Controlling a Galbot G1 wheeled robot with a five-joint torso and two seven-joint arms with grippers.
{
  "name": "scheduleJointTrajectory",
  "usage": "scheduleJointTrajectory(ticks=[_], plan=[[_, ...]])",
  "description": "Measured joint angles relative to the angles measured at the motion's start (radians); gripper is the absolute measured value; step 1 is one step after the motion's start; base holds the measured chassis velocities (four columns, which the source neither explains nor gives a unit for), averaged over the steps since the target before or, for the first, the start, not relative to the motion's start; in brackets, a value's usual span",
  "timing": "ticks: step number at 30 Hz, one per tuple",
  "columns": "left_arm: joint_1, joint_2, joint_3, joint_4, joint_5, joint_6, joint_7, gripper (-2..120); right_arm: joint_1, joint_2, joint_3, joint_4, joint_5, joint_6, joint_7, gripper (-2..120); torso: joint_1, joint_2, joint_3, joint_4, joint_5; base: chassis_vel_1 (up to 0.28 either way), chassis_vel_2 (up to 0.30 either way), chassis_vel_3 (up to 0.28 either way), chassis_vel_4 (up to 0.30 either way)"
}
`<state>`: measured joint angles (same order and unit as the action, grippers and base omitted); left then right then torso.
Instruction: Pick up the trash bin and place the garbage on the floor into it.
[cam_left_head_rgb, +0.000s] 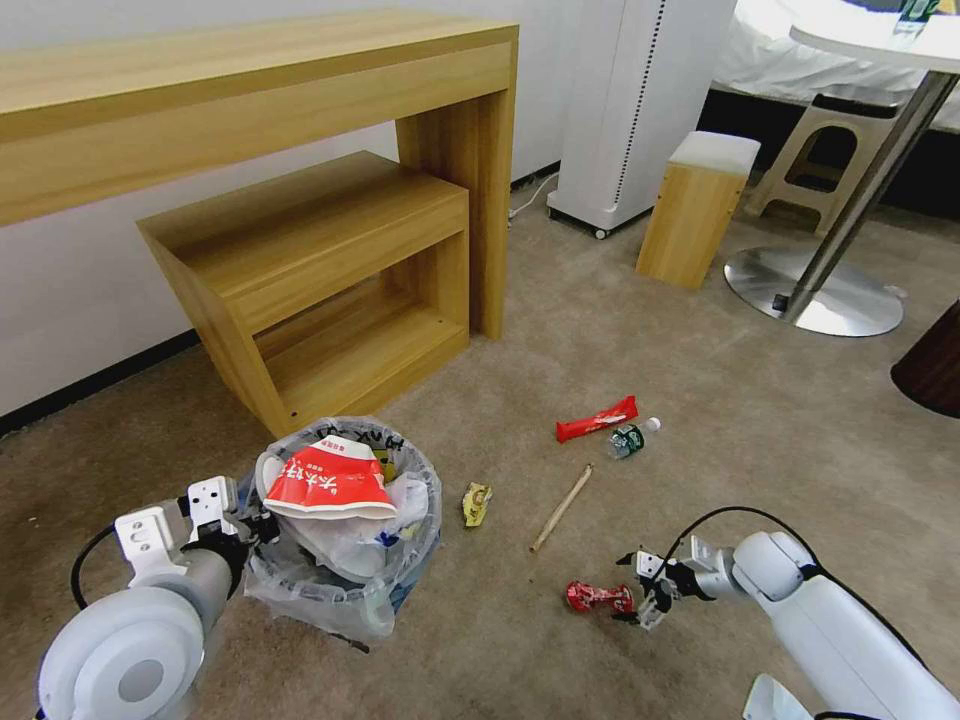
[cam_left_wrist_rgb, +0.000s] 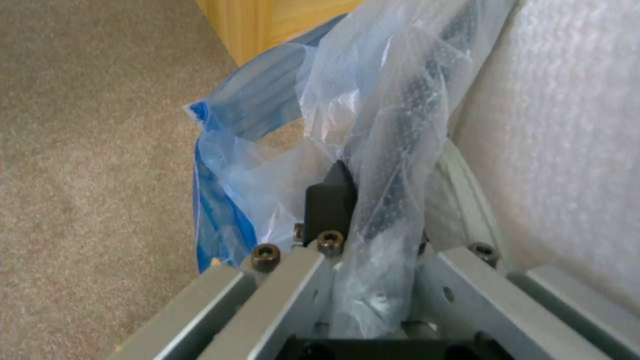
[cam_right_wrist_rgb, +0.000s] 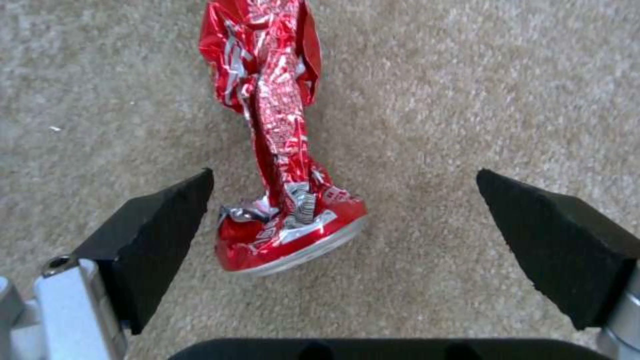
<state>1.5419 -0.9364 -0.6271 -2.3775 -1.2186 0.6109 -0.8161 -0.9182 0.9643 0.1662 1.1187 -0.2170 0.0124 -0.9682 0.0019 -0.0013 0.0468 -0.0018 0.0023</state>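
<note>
The trash bin (cam_left_head_rgb: 400, 575), round and lined with crinkly clear plastic, stands on the beige carpet floor (cam_left_head_rgb: 720, 420) at my lower left. It holds a red-white packet (cam_left_head_rgb: 330, 480) and other white litter. My left gripper (cam_left_head_rgb: 255, 525) is shut on the bin's left rim; in the left wrist view a black finger (cam_left_wrist_rgb: 330, 200) presses the plastic liner (cam_left_wrist_rgb: 387, 150). My right gripper (cam_left_head_rgb: 640, 590) hovers open just right of a crumpled red can (cam_left_head_rgb: 598, 597). In the right wrist view that can (cam_right_wrist_rgb: 280, 125) lies between the spread fingers of the gripper (cam_right_wrist_rgb: 343, 200). More garbage lies loose: a red wrapper (cam_left_head_rgb: 597, 419), a small bottle (cam_left_head_rgb: 632, 437), a wooden stick (cam_left_head_rgb: 561, 507) and a yellow scrap (cam_left_head_rgb: 477, 503).
A wooden desk (cam_left_head_rgb: 250, 90) with a low shelf unit (cam_left_head_rgb: 320, 280) stands behind the bin. Farther back are a white appliance (cam_left_head_rgb: 630, 110), a wooden stool (cam_left_head_rgb: 698, 205), a plastic step stool (cam_left_head_rgb: 830, 160) and a round table's metal base (cam_left_head_rgb: 815, 290). Open carpet lies between.
</note>
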Motion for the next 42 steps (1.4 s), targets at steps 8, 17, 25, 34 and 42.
scheduleJointTrajectory(ticks=[8, 17, 25, 34, 42], plan=[[0.001, 0.000, -0.003, 0.003, 0.003, -0.003, 0.003, 0, 0.026, 0.019, -0.023, -0.028, -0.012, -0.001, -0.011, 100, 0.000, 0.000, 0.000, 0.0000, -0.0001, 0.000, 0.000, 0.000, 0.000], [0.001, 0.002, -0.007, 0.004, 0.005, -0.005, 0.003, 0, 0.059, 0.049, -0.047, -0.060, -0.018, 0.020, -0.015, 100, 0.000, 0.000, 0.000, 0.0000, 0.0000, 0.000, 0.000, 0.000, 0.000], [-0.001, 0.006, -0.009, 0.009, 0.003, -0.006, 0.004, 0, 0.077, 0.072, -0.060, -0.086, -0.055, 0.039, -0.029, 99, 0.000, 0.000, 0.000, 0.0000, -0.0001, 0.000, 0.000, 0.000, 0.000], [-0.001, 0.006, -0.009, 0.012, 0.003, -0.007, 0.004, 0, 0.068, 0.075, -0.060, -0.084, -0.087, 0.060, -0.070, 72, 0.000, 0.000, 0.000, 0.0000, 0.0001, 0.000, 0.000, 0.000, 0.000], [0.000, 0.007, -0.010, 0.009, 0.003, -0.007, 0.004, 0, 0.047, 0.049, -0.052, -0.040, -0.086, 0.074, -0.089, 41, 0.000, 0.000, 0.000, 0.0000, 0.0000, 0.000, 0.000, 0.000, 0.000]])
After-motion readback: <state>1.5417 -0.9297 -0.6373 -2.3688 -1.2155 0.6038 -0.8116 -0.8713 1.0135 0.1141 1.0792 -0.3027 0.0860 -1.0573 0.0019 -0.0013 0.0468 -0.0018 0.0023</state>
